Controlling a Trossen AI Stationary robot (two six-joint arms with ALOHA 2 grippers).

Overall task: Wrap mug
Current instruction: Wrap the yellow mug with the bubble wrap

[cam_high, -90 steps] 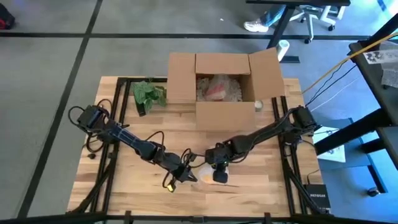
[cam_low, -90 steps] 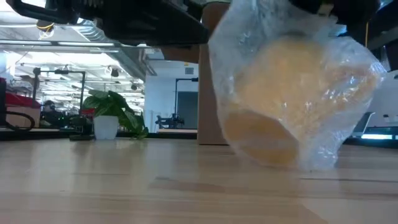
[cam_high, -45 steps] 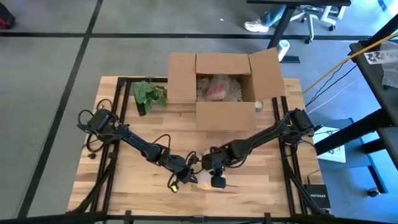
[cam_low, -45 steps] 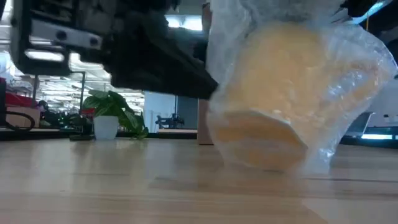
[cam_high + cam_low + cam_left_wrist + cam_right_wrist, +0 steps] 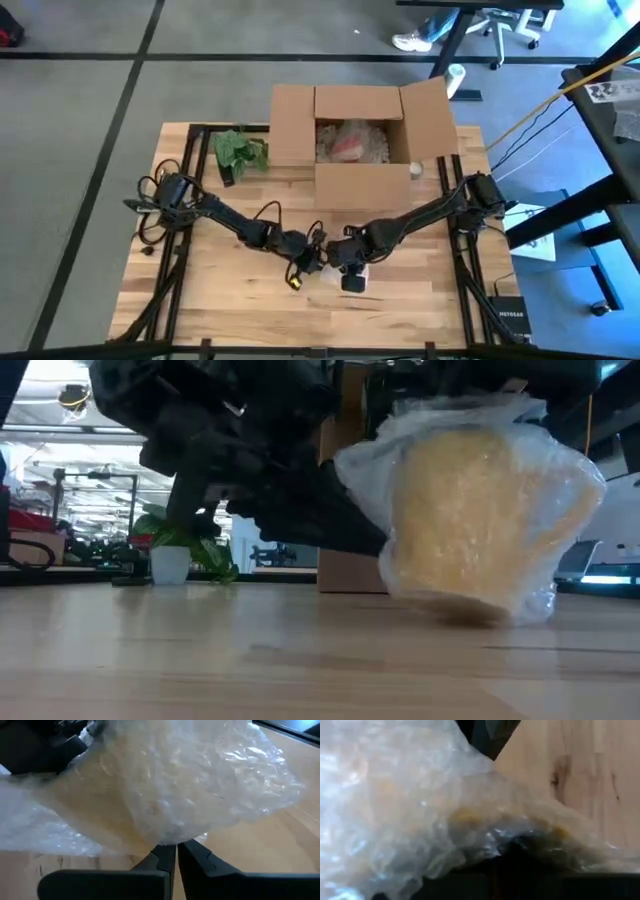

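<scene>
— Where is the mug now?

— I see the yellow mug wrapped in clear bubble wrap (image 5: 480,520) at the right of the low view, its bottom just at the light wooden table (image 5: 200,660). In the high view it is in the lower middle of the frame, mostly hidden under both grippers.

— And the grippers?

— My left gripper (image 5: 176,851) is at the edge of the wrap. In the left wrist view its two dark fingers (image 5: 162,857) stand nearly together, pinching a fold of the plastic. My right gripper (image 5: 350,262) sits above the mug; the wrap covers its fingers in the right wrist view, so I cannot tell if it is open or closed.

— Anything else?

— The open brown cardboard box (image 5: 360,140) is in the upper middle of the high view, and the small green plant in a white pot (image 5: 175,550) is at the left of the low view.
</scene>
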